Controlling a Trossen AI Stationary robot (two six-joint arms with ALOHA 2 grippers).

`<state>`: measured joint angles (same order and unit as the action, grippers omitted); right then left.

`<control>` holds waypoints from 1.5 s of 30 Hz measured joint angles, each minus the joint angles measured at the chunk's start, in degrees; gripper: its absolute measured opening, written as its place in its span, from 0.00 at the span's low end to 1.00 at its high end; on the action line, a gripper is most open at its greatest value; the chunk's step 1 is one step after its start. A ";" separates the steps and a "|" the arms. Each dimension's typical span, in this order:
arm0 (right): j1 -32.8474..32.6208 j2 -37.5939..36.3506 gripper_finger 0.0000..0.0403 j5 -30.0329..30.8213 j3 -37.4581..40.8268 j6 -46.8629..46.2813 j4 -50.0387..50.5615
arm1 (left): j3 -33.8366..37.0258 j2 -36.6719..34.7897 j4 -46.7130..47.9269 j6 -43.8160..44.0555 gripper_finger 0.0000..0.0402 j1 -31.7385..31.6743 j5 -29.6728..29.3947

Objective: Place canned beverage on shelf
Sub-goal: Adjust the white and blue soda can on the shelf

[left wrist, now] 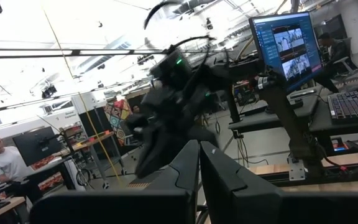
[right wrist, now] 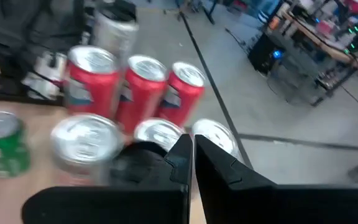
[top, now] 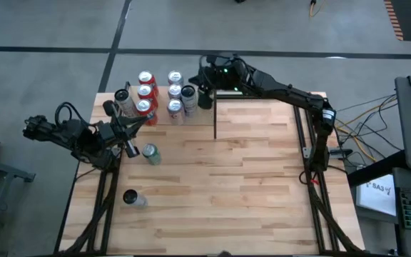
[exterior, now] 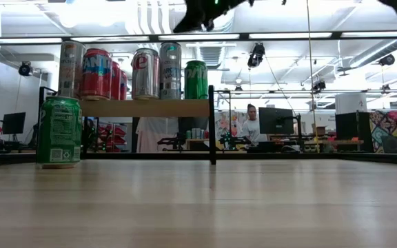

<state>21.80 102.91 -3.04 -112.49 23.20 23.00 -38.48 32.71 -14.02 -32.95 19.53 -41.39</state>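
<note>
Currently both hands empty, fingers together.
Right hand (top: 207, 78) hovers over shelf (exterior: 147, 107); left hand (top: 128, 135) should open, grasp green can (top: 150, 153) upright.

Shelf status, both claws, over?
Both claws shut, empty. Right claw above shelf, which holds several cans. Left claw beside it. Green can still on table, path clear.

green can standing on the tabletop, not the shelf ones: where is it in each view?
High view: green can stands left of centre, by the left gripper.
Low view: far left, below the shelf.
Left wrist view: not in it.
Right wrist view: left edge.
Shared landmark: the red cans.
</note>
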 joint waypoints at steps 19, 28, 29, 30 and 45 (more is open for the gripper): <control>1.59 5.71 0.02 -2.08 -6.93 4.29 9.91 | 0.00 0.10 -0.02 -0.43 0.00 0.00 0.00; -0.22 5.63 0.02 -0.27 -9.08 3.85 13.96 | 0.00 1.08 0.55 0.30 0.00 0.00 -0.01; -0.29 5.62 0.02 0.12 -9.08 3.85 14.15 | 0.00 1.32 0.55 0.34 0.00 -0.01 0.00; -0.31 5.62 0.02 0.13 -9.07 3.80 14.45 | 0.01 1.55 0.57 0.36 0.00 0.00 0.00; -1.06 5.41 0.02 1.80 -9.09 1.89 17.30 | 0.04 1.92 0.35 0.44 0.00 -0.01 -0.02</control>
<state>20.74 108.32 -1.25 -121.58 25.08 40.30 -38.44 34.63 -13.67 -32.51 19.52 -41.41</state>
